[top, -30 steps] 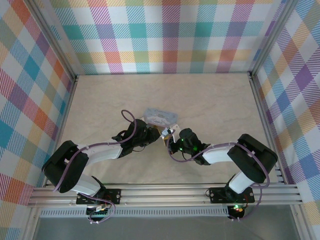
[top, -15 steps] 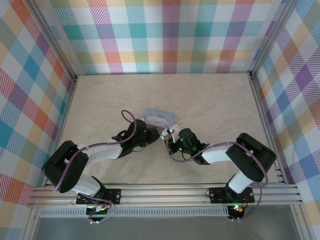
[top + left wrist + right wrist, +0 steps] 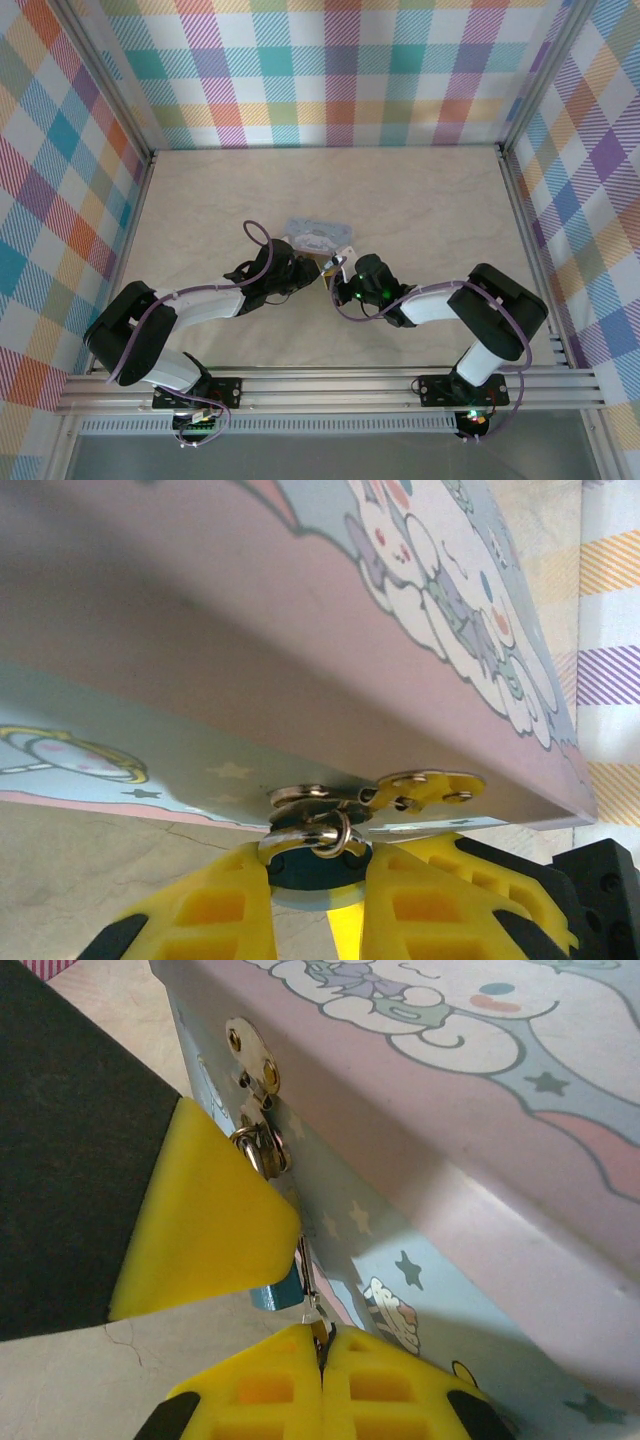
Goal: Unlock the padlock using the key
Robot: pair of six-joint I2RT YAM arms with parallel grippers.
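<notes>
My left pincer (image 3: 322, 888) clamps padlock (image 3: 318, 866) on tin (image 3: 300, 630) hasp (image 3: 420, 785); right pincer (image 3: 322, 1345) pinches key (image 3: 308, 1282) against it. Shackle (image 3: 322, 832) looks closed: turn remains.

In the left wrist view, the fingers of the left pincer (image 3: 322, 890) hide most of the padlock (image 3: 320, 865) body, and the lower edge cuts off both. The tin (image 3: 300, 630) is blurred and runs out of frame at the top and left. In the right wrist view, the left pincer's yellow finger (image 3: 200, 1230) covers most of the padlock. The closed right pincer (image 3: 322, 1345) buries the key (image 3: 306, 1272) head. In the top external view, padlock and key are too small to resolve.
</notes>
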